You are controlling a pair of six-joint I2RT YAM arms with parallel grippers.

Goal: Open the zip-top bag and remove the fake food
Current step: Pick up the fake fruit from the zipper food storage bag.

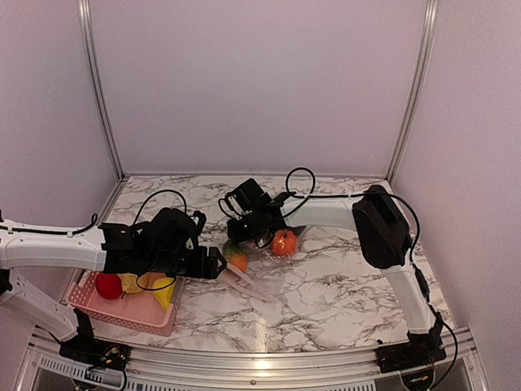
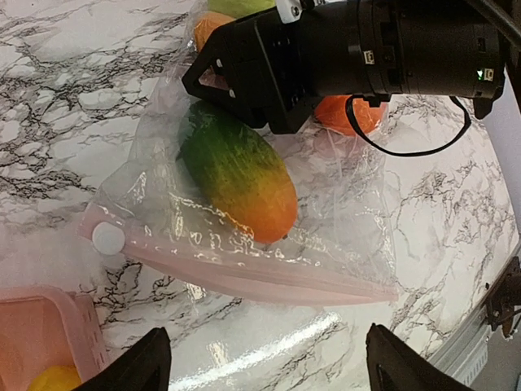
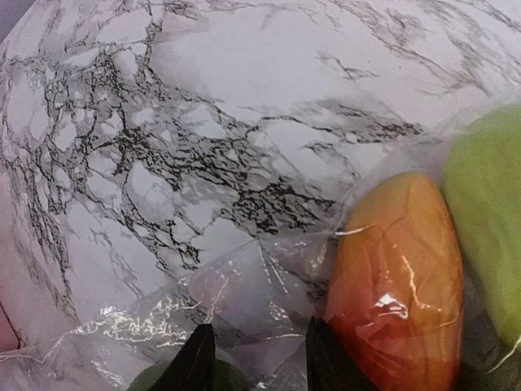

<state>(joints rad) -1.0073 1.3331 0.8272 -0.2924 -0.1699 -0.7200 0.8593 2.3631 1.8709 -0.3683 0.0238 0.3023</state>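
The zip-top bag (image 2: 326, 236) lies flat on the marble, a clear pouch with a pink zip strip and white slider facing my left gripper (image 2: 273, 366). Fake food shows through the plastic: a green-to-orange mango (image 2: 240, 175) and an orange pumpkin (image 2: 354, 114). My left gripper (image 1: 218, 265) is open just short of the zip strip, with nothing between its fingers. My right gripper (image 3: 259, 358) stands with its jaws partly apart on the bag's far end (image 3: 244, 301), thin film lying between the tips. Beside it are an orange-red fruit (image 3: 399, 277) and a green one (image 3: 488, 220).
A pink mesh basket (image 1: 89, 305) stands at the near left edge holding a red apple (image 1: 108, 285) and yellow pieces (image 1: 163, 292); its corner (image 2: 49, 326) shows beside my left fingers. The right arm (image 1: 378, 224) crosses the table's right half. Walls enclose the back and sides.
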